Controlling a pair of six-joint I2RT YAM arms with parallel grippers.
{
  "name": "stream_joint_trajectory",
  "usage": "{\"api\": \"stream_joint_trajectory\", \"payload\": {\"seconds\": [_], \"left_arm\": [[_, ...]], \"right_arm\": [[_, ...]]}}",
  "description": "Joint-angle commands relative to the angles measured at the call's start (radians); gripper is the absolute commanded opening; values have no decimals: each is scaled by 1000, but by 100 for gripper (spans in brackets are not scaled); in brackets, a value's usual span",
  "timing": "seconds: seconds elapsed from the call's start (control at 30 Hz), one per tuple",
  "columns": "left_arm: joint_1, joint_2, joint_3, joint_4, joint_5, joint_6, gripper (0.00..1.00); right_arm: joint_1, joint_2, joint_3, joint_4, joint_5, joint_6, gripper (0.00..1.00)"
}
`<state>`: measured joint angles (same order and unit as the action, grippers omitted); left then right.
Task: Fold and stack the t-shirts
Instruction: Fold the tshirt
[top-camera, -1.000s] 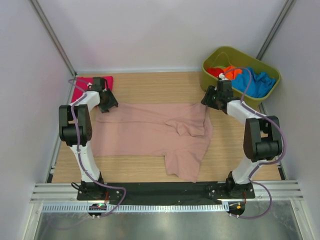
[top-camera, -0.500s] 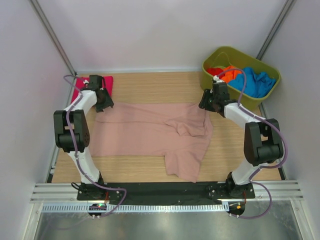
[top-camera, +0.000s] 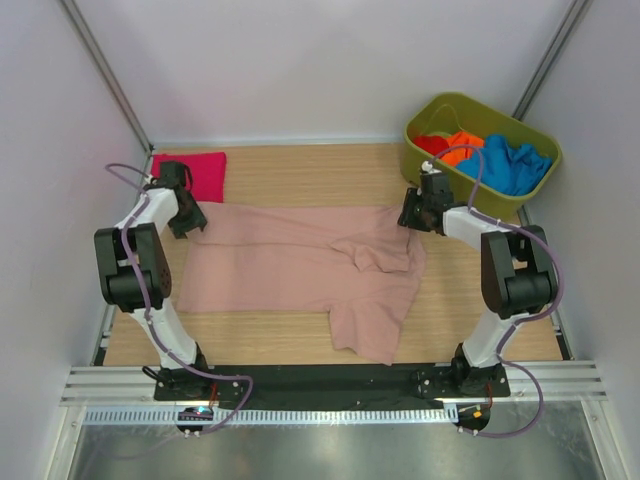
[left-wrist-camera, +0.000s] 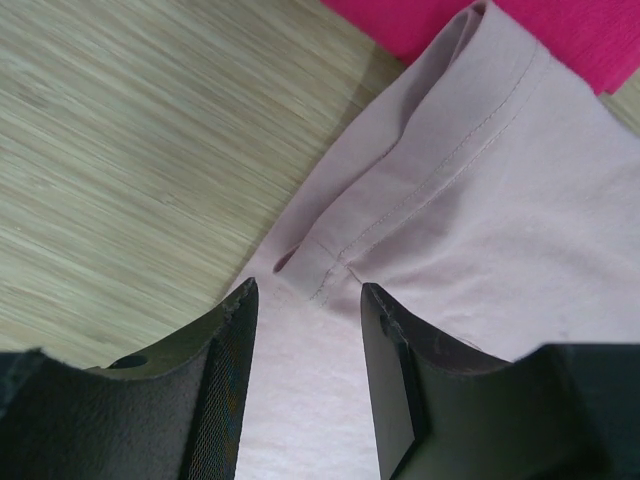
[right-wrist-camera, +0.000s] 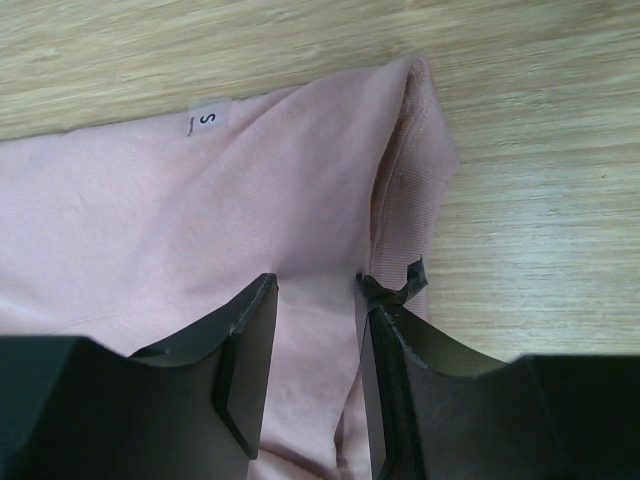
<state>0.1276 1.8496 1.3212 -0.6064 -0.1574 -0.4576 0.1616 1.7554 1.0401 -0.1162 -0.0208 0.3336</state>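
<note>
Left fingers (top-camera: 186, 216) are at the dusty-pink t-shirt (top-camera: 300, 265), upper-left corner. They're part-open astride the hem. Right fingers (top-camera: 414, 212) are narrowing at the upper-right corner, not clamped. Shirt's spread mid-tabletop (top-camera: 300, 165); likely pinch, then fold.

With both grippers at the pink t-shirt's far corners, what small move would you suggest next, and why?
Probably close both jaws. The left gripper straddles a hem fold of the pink t-shirt, the right gripper its folded edge; both stand open, so neither grips cloth yet.
</note>
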Motion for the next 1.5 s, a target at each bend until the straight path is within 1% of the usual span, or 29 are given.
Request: {"api": "stream_joint_trajectory", "payload": {"seconds": [0.0, 0.2, 0.27, 0.4, 0.43, 0.47, 0.5, 0.53, 0.57, 0.6, 0.97, 1.03, 1.17, 1.33, 1.37, 1.4, 1.47], "left_arm": [[3, -38, -5, 8, -16, 10, 47], [6, -1, -14, 17, -5, -6, 46], [4, 2, -16, 19, -11, -9, 41], [7, 10, -17, 20, -33, -9, 19], [7, 14, -14, 19, -37, -9, 10], [7, 19, -13, 16, -37, -7, 5], [9, 29, -11, 14, -37, -7, 1], [9, 33, -10, 11, -36, -6, 0], [7, 36, -10, 8, -37, -9, 0], [9, 39, -10, 8, -42, -10, 0], [12, 40, -25, -18, -120, -26, 0], [15, 39, -27, -21, -143, -30, 0], [18, 39, -28, -27, -152, -30, 0], [21, 23, 4, -50, -130, -27, 0], [18, 11, 3, -47, -110, -29, 3], [20, -4, 0, -41, -105, -39, 17], [24, -47, -22, -24, -90, -55, 32]], "right_arm": [[0, 13, 1, 67, 12, -16, 44], [0, 30, 8, 79, 12, -16, 43], [0, 41, 20, 75, 12, -18, 41], [1, 53, 44, 69, 16, -15, 34], [0, 56, 51, 69, 16, -18, 28], [1, 58, 64, 66, 50, -16, 24], [0, 59, 72, 66, 51, -16, 20], [0, 62, 80, 66, 56, -16, 9], [0, 68, 96, 56, 58, -18, 3], [0, 70, 103, 53, 56, -16, 1], [0, 88, 129, 70, 97, 1, 1], [0, 88, 133, 72, 125, 7, 1], [0, 87, 141, 67, 183, 16, 1], [1, 96, 140, 73, 151, 19, 1], [0, 98, 135, 78, 134, 22, 1], [1, 99, 133, 78, 127, 25, 1], [0, 101, 132, 76, 116, 27, 1]]}}
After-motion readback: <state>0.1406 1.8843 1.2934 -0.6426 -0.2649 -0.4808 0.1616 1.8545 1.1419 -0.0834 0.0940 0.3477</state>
